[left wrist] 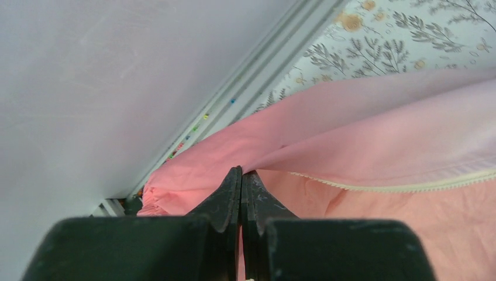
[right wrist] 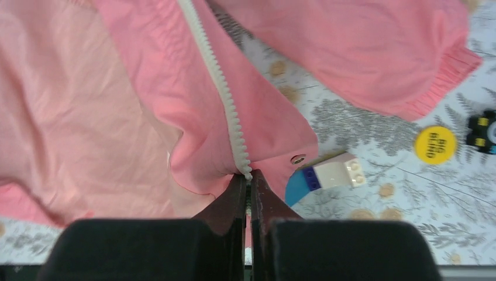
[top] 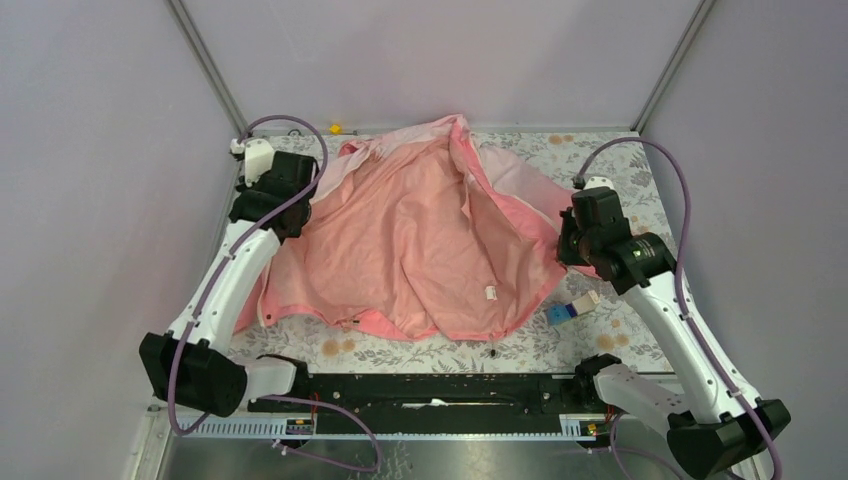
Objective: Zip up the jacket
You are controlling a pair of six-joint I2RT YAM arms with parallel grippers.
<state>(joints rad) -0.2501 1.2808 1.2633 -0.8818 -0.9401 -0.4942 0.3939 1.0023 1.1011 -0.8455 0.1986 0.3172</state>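
The pink jacket (top: 410,240) lies open on the table, lining up, both front edges folded outward. My left gripper (top: 303,195) is at its left edge, by the back left corner. In the left wrist view that gripper (left wrist: 241,173) is shut on a fold of pink fabric, with a strip of the white zipper (left wrist: 409,186) running off to the right. My right gripper (top: 566,250) is at the jacket's right front edge. In the right wrist view it (right wrist: 247,176) is shut on the lower end of the white zipper (right wrist: 217,79), next to a metal snap (right wrist: 298,158).
A white and blue toy brick (top: 572,308) lies just beside the right gripper, also visible as the brick (right wrist: 330,174). A yellow disc (right wrist: 436,144) and a black and yellow object (right wrist: 483,130) sit further right. A cuffed sleeve (right wrist: 433,88) lies past the brick. Enclosure walls (left wrist: 88,88) stand close on the left.
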